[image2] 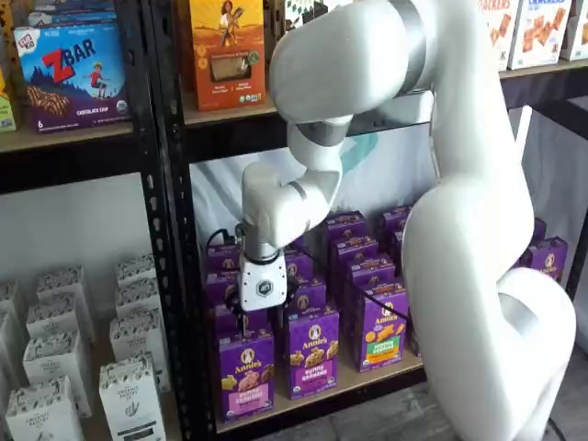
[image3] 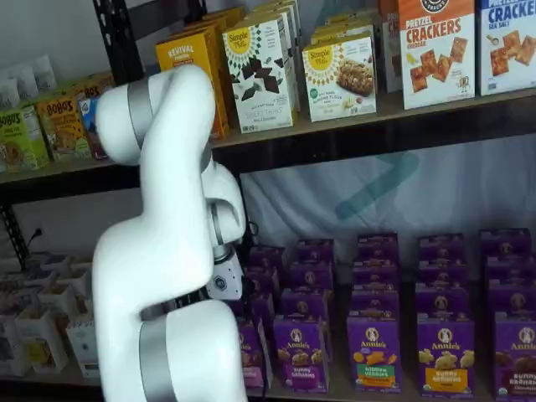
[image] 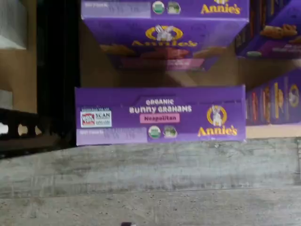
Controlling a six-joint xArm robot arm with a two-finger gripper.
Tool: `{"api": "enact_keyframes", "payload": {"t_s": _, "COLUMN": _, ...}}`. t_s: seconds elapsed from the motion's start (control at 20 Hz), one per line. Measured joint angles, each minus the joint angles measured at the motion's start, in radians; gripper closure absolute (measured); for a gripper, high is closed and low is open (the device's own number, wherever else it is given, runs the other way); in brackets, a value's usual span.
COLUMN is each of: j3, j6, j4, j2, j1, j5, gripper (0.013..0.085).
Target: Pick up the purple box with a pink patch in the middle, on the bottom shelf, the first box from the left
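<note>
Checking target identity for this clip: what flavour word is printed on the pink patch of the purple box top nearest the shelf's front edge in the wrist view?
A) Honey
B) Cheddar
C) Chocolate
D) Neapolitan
D: in the wrist view the purple box reads "Organic Bunny Grahams" with "Neapolitan" on its pink patch.

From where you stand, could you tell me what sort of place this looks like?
Probably a mock grocery aisle: black metal racks hold rows of retail cartons, purple Annie's boxes on the bottom shelf, cracker boxes above, and a white robot arm works between them.
</note>
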Motion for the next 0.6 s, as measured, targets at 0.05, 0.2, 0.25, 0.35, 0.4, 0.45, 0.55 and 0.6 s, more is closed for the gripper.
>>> {"api": "enact_keyframes", "payload": {"t_s": 0.05, "j3": -0.019, "j6": -0.003, "j4": 0.002, "j2": 0.011, "j1": -0.001, "j5": 0.013, "gripper": 0.0130}}
{"api": "enact_keyframes", "payload": {"t_s": 0.2, "j3": -0.070, "j6": -0.011, "j4": 0.007, "j2": 0.049, "j1": -0.005, "j5": 0.032, "gripper": 0.0130}}
{"api": "enact_keyframes", "payload": {"t_s": 0.25, "j3": -0.082, "j6": -0.009, "j4": 0.003, "j2": 0.059, "j1": -0.007, "j5": 0.033, "gripper": 0.0130}}
{"api": "enact_keyframes", "payload": {"t_s": 0.35, "j3": -0.103, "j6": -0.005, "j4": -0.007, "j2": 0.078, "j1": -0.011, "j5": 0.030, "gripper": 0.0130}}
{"api": "enact_keyframes", "payload": {"t_s": 0.4, "j3": -0.111, "j6": 0.000, "j4": -0.013, "j2": 0.086, "j1": -0.013, "j5": 0.030, "gripper": 0.0130}}
{"api": "enact_keyframes", "payload": {"t_s": 0.45, "j3": -0.123, "j6": 0.002, "j4": -0.018, "j2": 0.097, "j1": -0.015, "j5": 0.031, "gripper": 0.0130}}
{"api": "enact_keyframes", "payload": {"t_s": 0.55, "j3": -0.146, "j6": 0.010, "j4": -0.031, "j2": 0.117, "j1": -0.019, "j5": 0.037, "gripper": 0.0130}}
{"api": "enact_keyframes", "payload": {"t_s": 0.6, "j3": -0.155, "j6": 0.016, "j4": -0.039, "j2": 0.126, "j1": -0.020, "j5": 0.037, "gripper": 0.0130}}
